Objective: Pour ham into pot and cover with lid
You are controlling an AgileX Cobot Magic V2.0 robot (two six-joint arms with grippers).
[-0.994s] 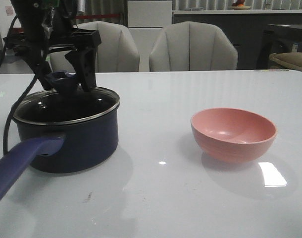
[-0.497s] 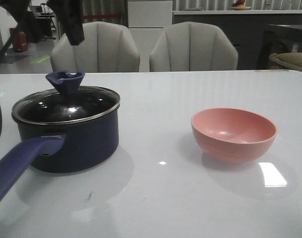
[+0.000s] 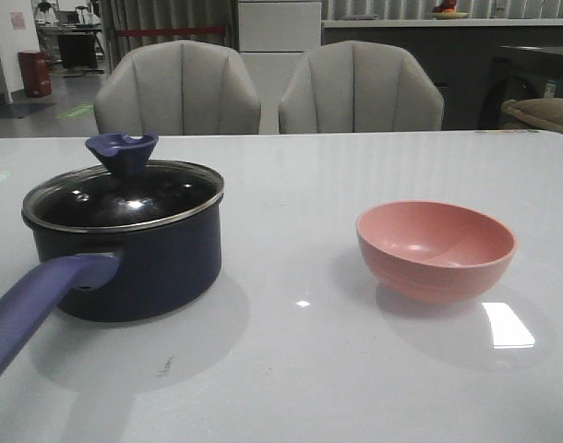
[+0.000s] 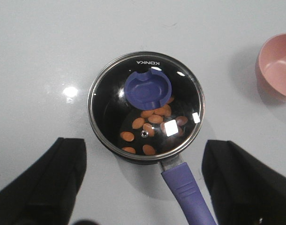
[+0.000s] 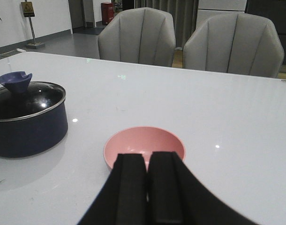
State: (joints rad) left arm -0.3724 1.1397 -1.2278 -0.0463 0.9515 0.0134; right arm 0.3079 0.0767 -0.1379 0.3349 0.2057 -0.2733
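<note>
Glossy white table [image 3: 291,369], 2 grey chairs [image 3: 177,88]

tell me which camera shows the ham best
The left wrist view: looking straight down through the glass lid, it shows the ham as orange chunks on the floor of the pot. The front and right wrist views see the pot side-on, with only dark, reflective glass and no ham visible.

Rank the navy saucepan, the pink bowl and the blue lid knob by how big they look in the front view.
1. Dark navy round saucepan, largest.
2. Salmon-pink round bowl, clearly narrower.
3. Flared dark blue lid knob, smallest.
Pan and bowl sit at similar depth, so the ranking holds.
</note>
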